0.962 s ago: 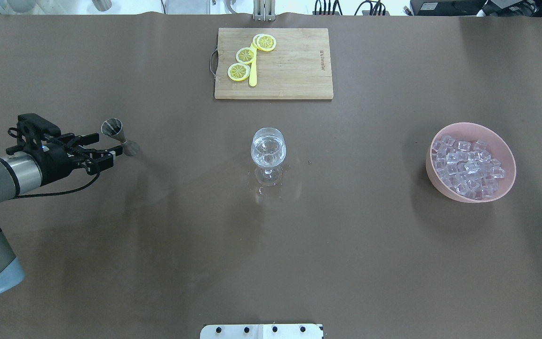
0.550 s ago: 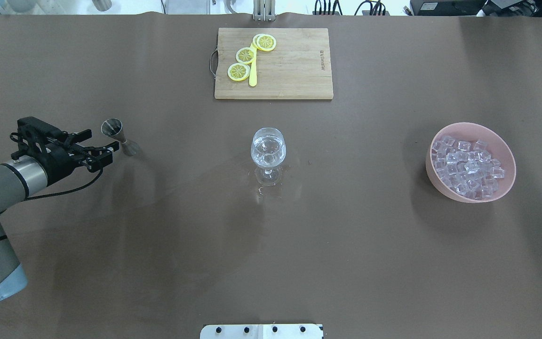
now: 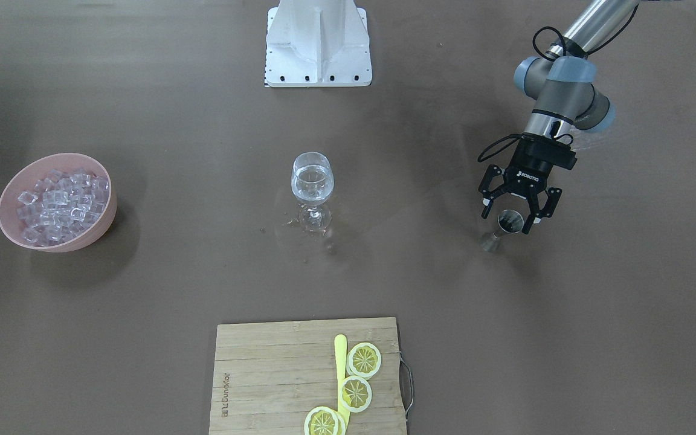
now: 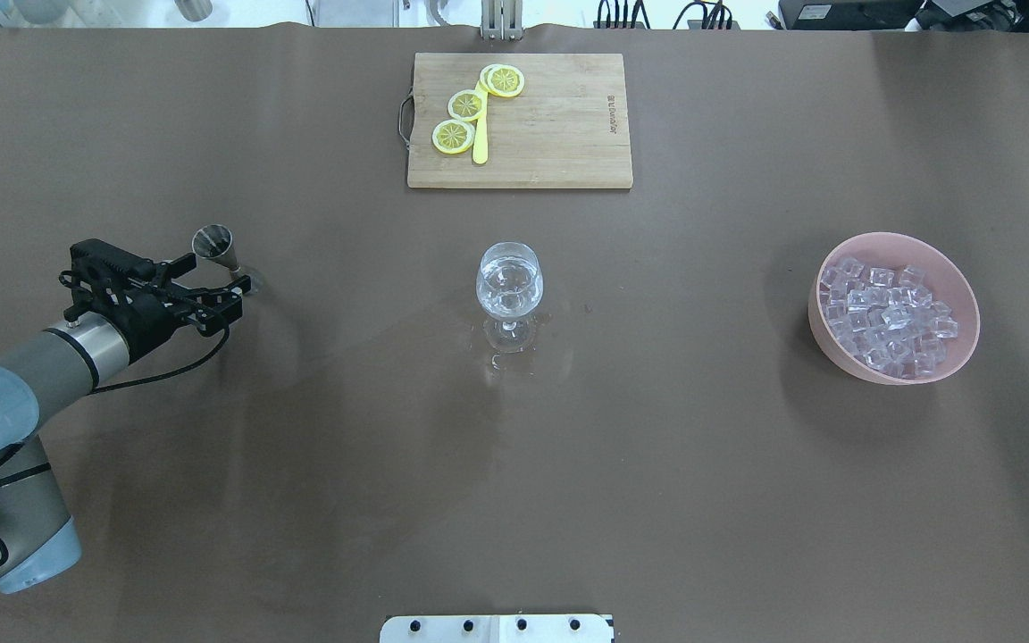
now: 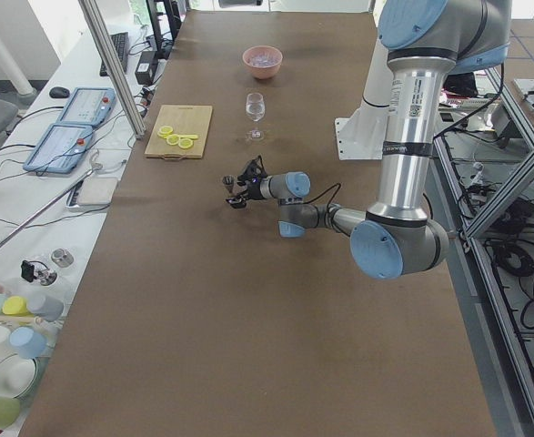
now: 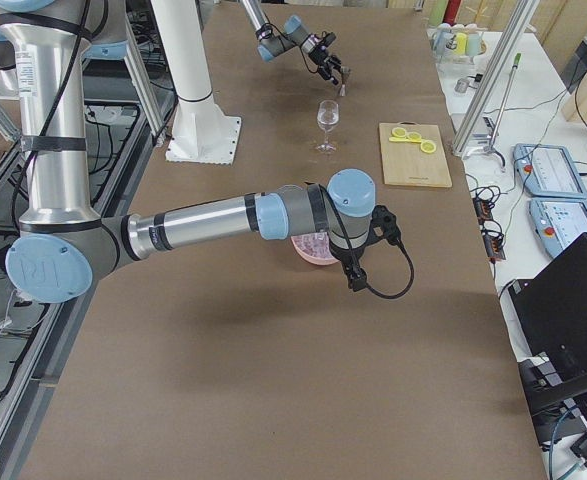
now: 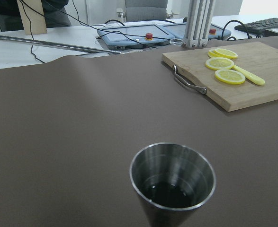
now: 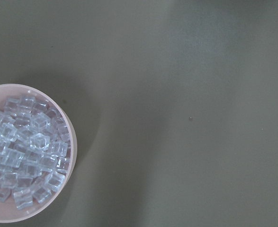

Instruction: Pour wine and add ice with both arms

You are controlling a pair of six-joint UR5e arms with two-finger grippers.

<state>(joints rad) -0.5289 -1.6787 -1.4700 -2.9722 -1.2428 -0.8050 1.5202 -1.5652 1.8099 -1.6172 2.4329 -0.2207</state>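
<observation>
A steel jigger (image 4: pixel 221 254) stands on the table at the left; the left wrist view shows a little liquid in its cup (image 7: pixel 173 178). My left gripper (image 4: pixel 215 275) is open, with one finger on each side of the jigger, also in the front view (image 3: pixel 507 221). A stemmed wine glass (image 4: pixel 509 284) holding clear wine stands at the table's middle. A pink bowl (image 4: pixel 961 299) full of ice cubes (image 4: pixel 885 313) stands at the right. My right gripper (image 6: pixel 358 278) hangs above the bowl; it is open. The right wrist view shows the ice (image 8: pixel 25 161) from above.
A wooden cutting board (image 4: pixel 559 134) with lemon slices (image 4: pixel 465 105) and a yellow knife lies at the far middle. Spilled drops (image 3: pixel 290 225) lie around the glass's foot. The white base block (image 3: pixel 318 45) stands at the robot's edge.
My left gripper drew back a little from the jigger, then came forward so its open fingers flank it. The left elbow swung right. The jigger, glass and bowl have not moved.
</observation>
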